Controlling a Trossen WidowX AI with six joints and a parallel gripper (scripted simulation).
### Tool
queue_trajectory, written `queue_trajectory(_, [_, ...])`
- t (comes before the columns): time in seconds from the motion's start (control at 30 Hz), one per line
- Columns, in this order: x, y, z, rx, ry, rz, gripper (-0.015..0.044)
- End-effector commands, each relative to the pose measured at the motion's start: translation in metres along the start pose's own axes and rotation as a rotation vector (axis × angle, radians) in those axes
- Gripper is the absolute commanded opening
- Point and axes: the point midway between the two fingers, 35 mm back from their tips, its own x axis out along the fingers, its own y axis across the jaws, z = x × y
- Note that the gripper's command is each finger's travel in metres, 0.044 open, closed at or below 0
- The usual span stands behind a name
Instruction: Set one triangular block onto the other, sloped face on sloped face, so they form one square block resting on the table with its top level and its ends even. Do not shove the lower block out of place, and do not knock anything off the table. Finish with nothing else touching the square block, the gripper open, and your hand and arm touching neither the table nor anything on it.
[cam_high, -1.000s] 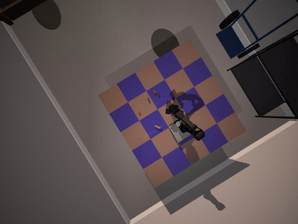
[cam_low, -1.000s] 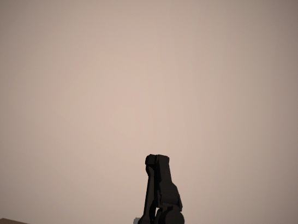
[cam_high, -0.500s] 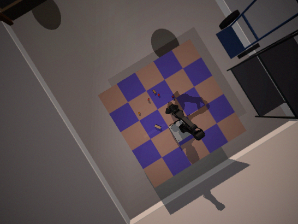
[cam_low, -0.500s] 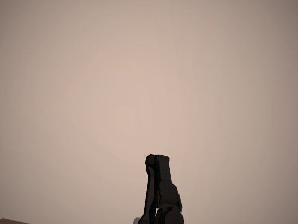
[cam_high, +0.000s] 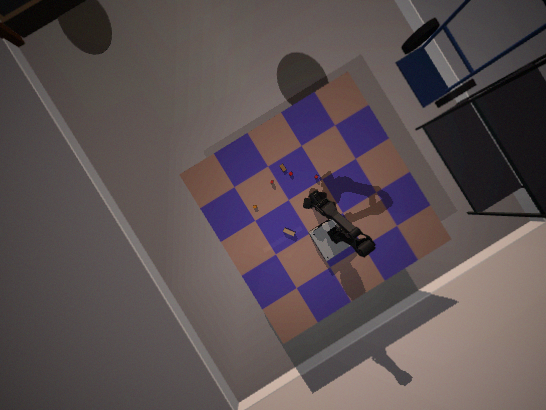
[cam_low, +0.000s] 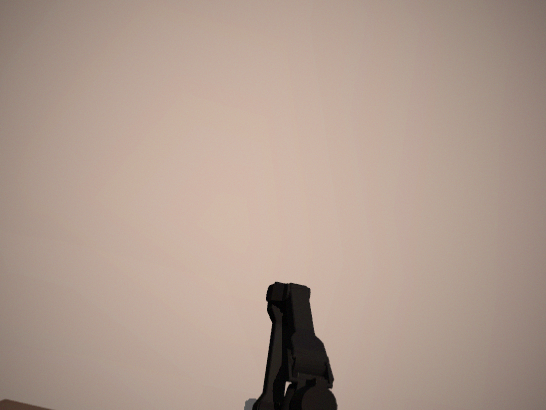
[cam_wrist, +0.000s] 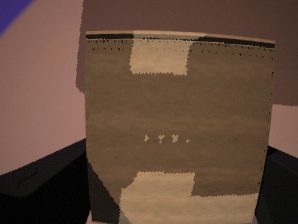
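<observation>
My gripper (cam_high: 309, 198) (cam_wrist: 173, 148) is shut on a tan triangular block (cam_wrist: 175, 105), one finger at each end of it. The held block fills the middle of the wrist view, with uneven patches of light and shade on its face. Just past its far edge shows a thin dark strip with a light rim (cam_wrist: 110, 36), which looks like part of the other triangular block, nearly all hidden behind the held one. Whether the two touch cannot be told. In the top view the hand covers this spot. The exterior view shows only the arm (cam_low: 302, 320) against the wall.
In the top view a tan block (cam_high: 289, 233) lies left of the arm's grey base plate (cam_high: 320, 243). Another small tan block (cam_high: 283, 168) lies beyond the hand beside a red piece (cam_high: 291, 174). Other small pieces are red (cam_high: 316, 177), red (cam_high: 272, 182) and orange (cam_high: 255, 206).
</observation>
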Motion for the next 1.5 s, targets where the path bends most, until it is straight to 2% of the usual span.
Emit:
queue_trajectory(0.0, [0.000, 0.000, 0.000, -0.003, 0.000, 0.003, 0.0000])
queue_trajectory(0.07, [0.000, 0.001, 0.000, -0.004, 0.000, 0.005, 0.0000])
queue_trajectory(0.63, [0.000, 0.000, 0.000, 0.000, 0.000, 0.000, 0.0440])
queue_trajectory(0.93, [-0.002, 0.000, 0.000, 0.000, 0.000, 0.000, 0.0440])
queue_trajectory(1.0, [-0.019, 0.003, 0.003, 0.000, 0.000, 0.000, 0.0440])
queue_trajectory(1.2, [-0.107, 0.001, 0.000, 0.000, 0.002, 0.000, 0.0440])
queue_trajectory(1.47, [-0.103, 0.002, 0.001, -0.002, 0.000, 0.007, 0.0440])
